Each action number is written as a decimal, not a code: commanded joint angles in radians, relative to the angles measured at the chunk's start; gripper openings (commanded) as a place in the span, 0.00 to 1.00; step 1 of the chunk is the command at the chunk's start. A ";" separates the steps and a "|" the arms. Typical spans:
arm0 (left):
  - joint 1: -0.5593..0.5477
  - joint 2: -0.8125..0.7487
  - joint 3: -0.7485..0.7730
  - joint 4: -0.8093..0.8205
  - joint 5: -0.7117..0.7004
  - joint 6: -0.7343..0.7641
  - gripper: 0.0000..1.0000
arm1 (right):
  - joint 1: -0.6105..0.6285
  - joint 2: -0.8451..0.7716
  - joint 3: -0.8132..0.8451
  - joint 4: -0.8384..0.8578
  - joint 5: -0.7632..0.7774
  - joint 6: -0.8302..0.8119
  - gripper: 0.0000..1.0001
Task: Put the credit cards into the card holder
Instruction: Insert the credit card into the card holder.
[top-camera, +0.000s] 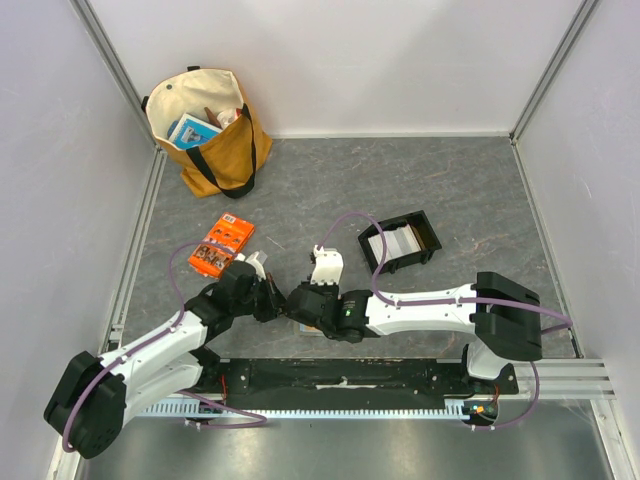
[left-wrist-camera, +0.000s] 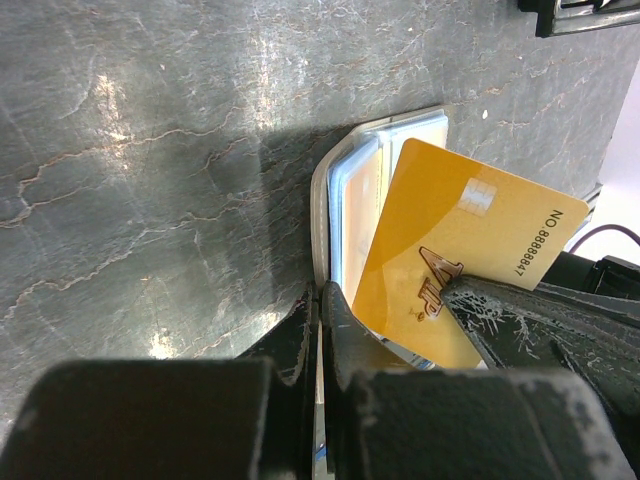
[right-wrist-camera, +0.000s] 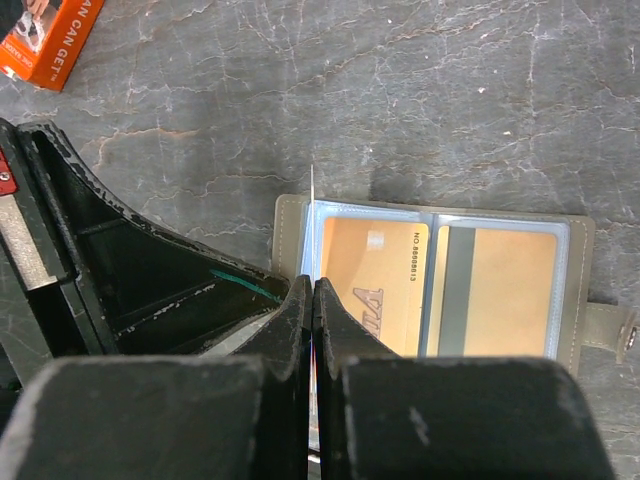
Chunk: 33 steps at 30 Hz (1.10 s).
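The card holder (right-wrist-camera: 582, 290) lies open on the table. Two gold credit cards (right-wrist-camera: 375, 285) sit in its clear pockets. My left gripper (left-wrist-camera: 322, 292) is shut on the holder's pale edge (left-wrist-camera: 320, 200), by the sleeves. My right gripper (right-wrist-camera: 312, 282) is shut on another gold credit card (left-wrist-camera: 450, 240), tilted over the sleeves; it shows edge-on (right-wrist-camera: 312, 200) in the right wrist view. A right finger (left-wrist-camera: 540, 320) presses on that card. From above, both grippers, left (top-camera: 272, 298) and right (top-camera: 298, 305), meet over the holder and hide most of it. More cards (top-camera: 395, 241) lie in the tray.
The black tray (top-camera: 430, 243) stands right of centre, behind the right arm. An orange printed packet (top-camera: 222, 245) lies just beyond the left gripper. A tan tote bag (top-camera: 205, 130) stands in the far left corner. Walls close the table on three sides.
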 joint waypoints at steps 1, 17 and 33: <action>0.004 -0.007 -0.007 0.034 0.018 -0.025 0.02 | -0.003 -0.011 0.036 0.040 0.045 -0.007 0.00; 0.002 -0.019 -0.014 0.038 0.017 -0.028 0.02 | -0.003 0.046 0.073 -0.017 0.048 -0.011 0.00; 0.004 -0.026 -0.007 0.038 0.023 -0.025 0.02 | 0.037 0.138 0.217 -0.193 0.120 -0.024 0.00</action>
